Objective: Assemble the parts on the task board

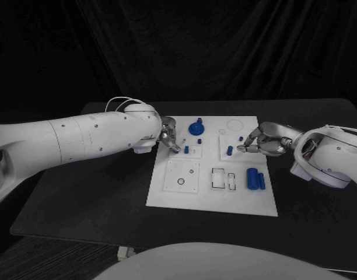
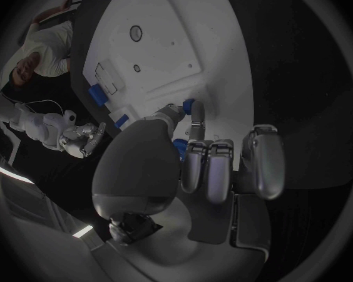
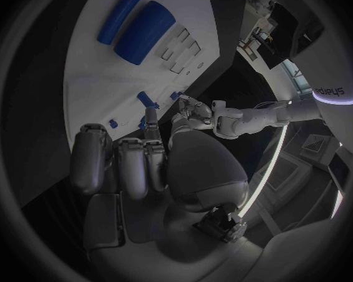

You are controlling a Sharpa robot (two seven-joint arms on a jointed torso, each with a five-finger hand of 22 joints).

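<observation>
The left robot hand (image 1: 168, 135) is seen at the board's left edge, toward ten o'clock from the board's middle, its fingers bent down above the white surface; in the left wrist view a small blue part (image 2: 189, 104) is seen pinched between the fingertips (image 2: 197, 116) above the board. The right robot hand (image 1: 260, 140) is placed over the right side of the task board (image 1: 212, 198), at about two o'clock from its middle, with its fingers curled toward a small blue peg (image 1: 230, 150); whether that peg is actually gripped cannot be told. The task board is laid flat in the middle of the black table (image 1: 86, 198). A round blue knob (image 1: 196, 127) is seen near the board's far edge, at twelve o'clock, between the two hands. Two blue cylinders (image 1: 255, 178), one thick and one thin, are laid side by side at about four o'clock, just beside a pair of narrow rectangular slots (image 1: 223, 178). A raised square plate with two round outlines (image 1: 182, 177) is found at about seven o'clock.
</observation>
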